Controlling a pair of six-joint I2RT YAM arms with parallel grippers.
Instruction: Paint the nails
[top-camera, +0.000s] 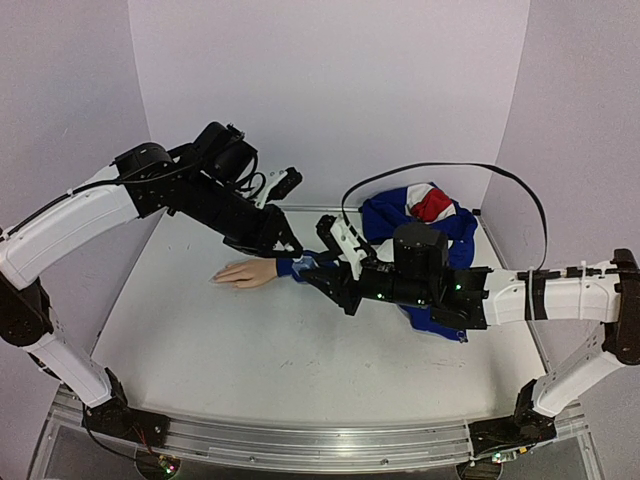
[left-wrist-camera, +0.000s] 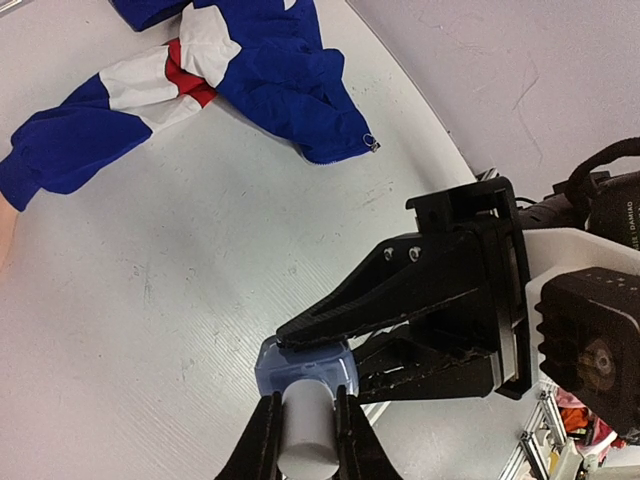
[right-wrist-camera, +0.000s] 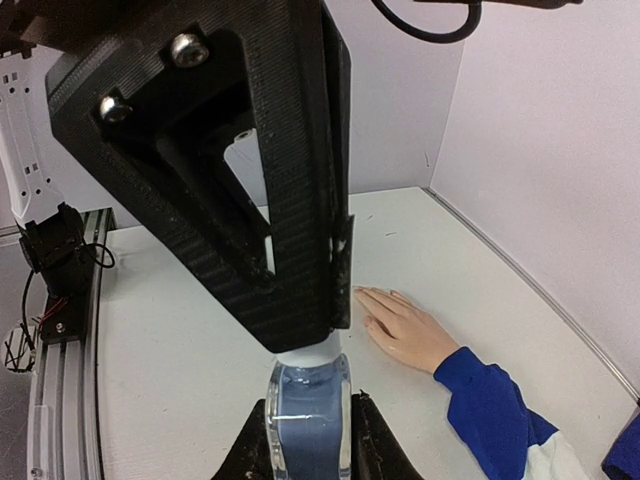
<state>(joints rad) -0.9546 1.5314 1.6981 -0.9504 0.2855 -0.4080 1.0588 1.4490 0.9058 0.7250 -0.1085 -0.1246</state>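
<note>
The small clear bottle (right-wrist-camera: 310, 415) with bluish liquid is held between both grippers, above the table. My right gripper (right-wrist-camera: 311, 402) is shut on the bottle's body (left-wrist-camera: 305, 368). My left gripper (left-wrist-camera: 306, 398) is shut on its pale cap (left-wrist-camera: 305, 435), and in the right wrist view it (right-wrist-camera: 240, 170) hangs over the bottle. The flesh-coloured mannequin hand (right-wrist-camera: 405, 325) lies flat on the table with a blue cuff (right-wrist-camera: 485, 390), just left of the grippers in the top view (top-camera: 245, 272). Its nails (right-wrist-camera: 362, 293) are too small to make out.
A blue, white and red garment (top-camera: 420, 215) lies bunched at the back right, its sleeve running to the mannequin hand; it also shows in the left wrist view (left-wrist-camera: 230, 70). White walls close the back and sides. A metal rail (top-camera: 300, 440) runs along the near edge.
</note>
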